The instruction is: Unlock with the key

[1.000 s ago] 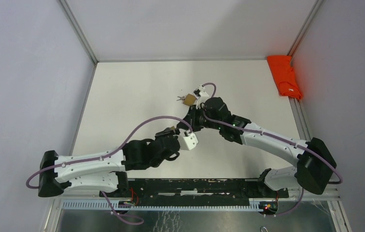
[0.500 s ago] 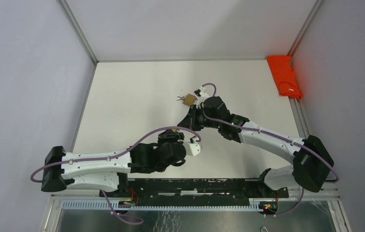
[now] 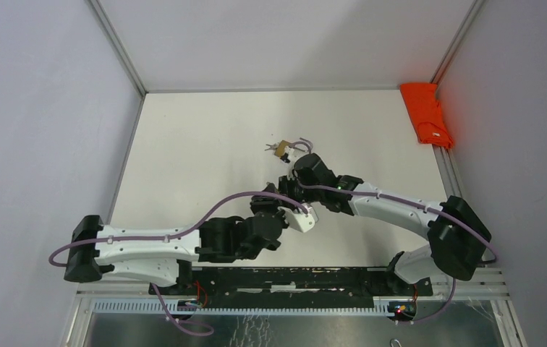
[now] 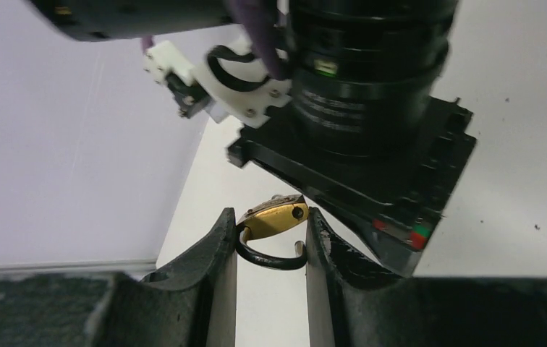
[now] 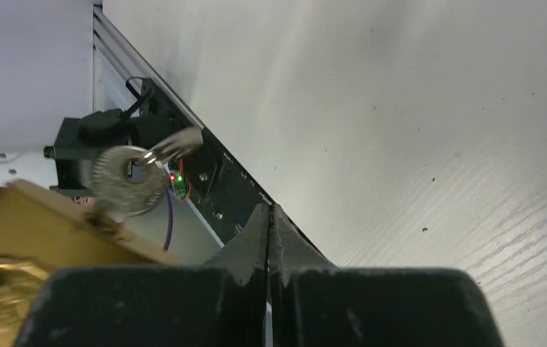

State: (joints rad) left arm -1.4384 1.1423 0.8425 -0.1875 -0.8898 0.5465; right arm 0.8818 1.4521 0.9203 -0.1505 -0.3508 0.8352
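A small brass padlock with a key in it lies at mid-table. In the left wrist view a second padlock shows its dark shackle swung open, one end free. My left gripper is closed on this padlock, held between its tips. From above, the left gripper sits short of the padlock on the table, partly over the right gripper. My right gripper is shut with nothing between its jaws. The padlock and key are blurred close at its left.
The right arm's wrist crosses just beyond the left gripper and fills the top of the left wrist view. An orange cloth lies at the far right edge. Grey walls enclose the white table.
The right wrist has rolled and drawn back a little from the padlock toward the near side. The left arm has slid right and forward, over the right gripper. The padlock on the table has stayed put.
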